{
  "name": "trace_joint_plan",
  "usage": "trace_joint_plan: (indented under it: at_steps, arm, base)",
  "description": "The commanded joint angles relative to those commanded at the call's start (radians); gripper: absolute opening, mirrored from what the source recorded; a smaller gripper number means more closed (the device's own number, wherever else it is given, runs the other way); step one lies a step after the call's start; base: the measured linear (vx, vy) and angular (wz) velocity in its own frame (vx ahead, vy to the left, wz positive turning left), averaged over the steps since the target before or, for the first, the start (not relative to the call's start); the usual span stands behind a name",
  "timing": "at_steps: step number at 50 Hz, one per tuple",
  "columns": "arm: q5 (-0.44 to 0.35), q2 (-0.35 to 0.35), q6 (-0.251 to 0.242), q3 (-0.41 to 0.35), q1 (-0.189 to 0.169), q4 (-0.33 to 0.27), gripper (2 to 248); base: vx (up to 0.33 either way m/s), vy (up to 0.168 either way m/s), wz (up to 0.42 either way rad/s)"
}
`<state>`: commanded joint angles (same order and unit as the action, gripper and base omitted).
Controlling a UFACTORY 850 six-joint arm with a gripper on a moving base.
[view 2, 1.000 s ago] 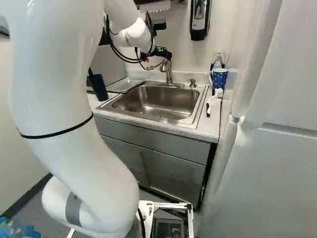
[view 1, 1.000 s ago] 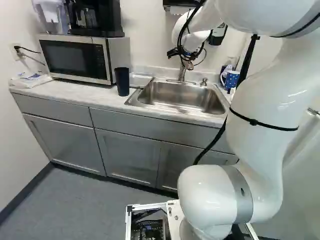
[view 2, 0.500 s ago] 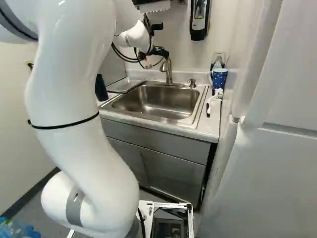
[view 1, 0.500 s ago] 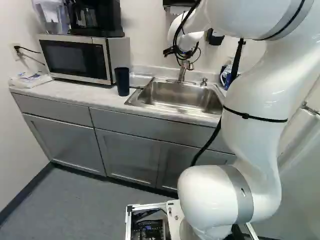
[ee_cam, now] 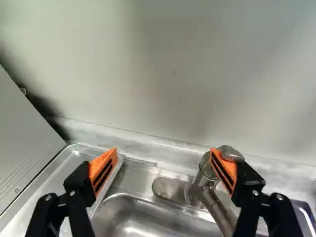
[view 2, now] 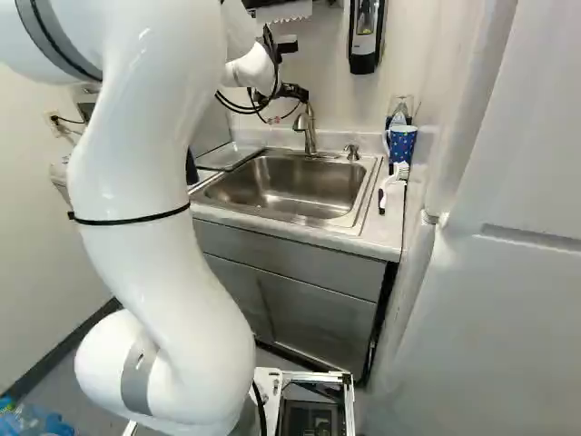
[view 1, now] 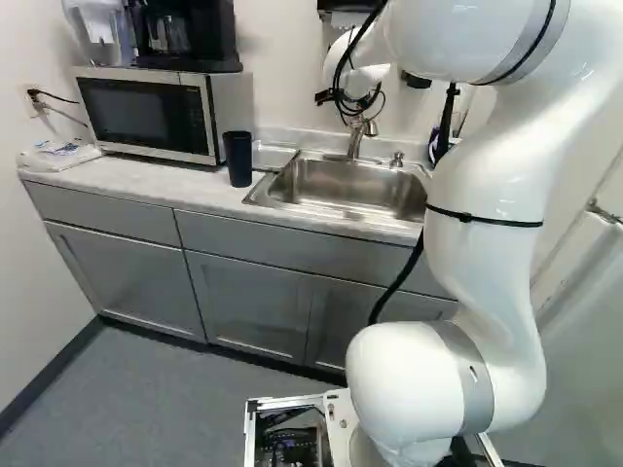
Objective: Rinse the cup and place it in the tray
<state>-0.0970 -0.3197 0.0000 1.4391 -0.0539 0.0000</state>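
Observation:
Beside the faucet [view 2: 310,136], the black gripper [view 2: 292,93] hangs at the back of the sink, its fingertips not clear in the base views. In the wrist view the gripper [ee_cam: 164,157] has its orange-padded fingers wide apart with nothing between them. One finger overlaps the faucet's top [ee_cam: 200,180]; contact cannot be told. A dark blue cup [view 1: 238,159] stands upright on the counter between microwave and sink. The metal tray [ee_cam: 66,170] lies beside the sink, under and beyond the other finger. The cup does not show in the wrist view.
The steel sink [view 2: 292,188] is set in the counter [view 1: 185,189]. The microwave [view 1: 146,115] stands left of the cup. At the sink's right are a blue dotted mug [view 2: 402,143], a brush [view 2: 392,182] and a soap pump [view 2: 352,153]. A dispenser [view 2: 365,36] hangs above.
The arm's upper links have swung leftward in the left base view and rightward in the right one. The wrist has shifted slightly by the faucet. Base and cup have stayed put.

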Motion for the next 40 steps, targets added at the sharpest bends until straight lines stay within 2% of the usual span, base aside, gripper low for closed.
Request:
trace_joint_plan:
  at_steps: [27, 40]
  arm:
    - [-0.014, -0.021, 0.0, 0.024, 0.002, 0.0, 247]
    - [0.001, 0.019, 0.0, -0.022, -0.004, 0.0, 247]
  base:
    - [0.0, 0.0, 0.0]
    - [0.0, 0.0, 0.0]
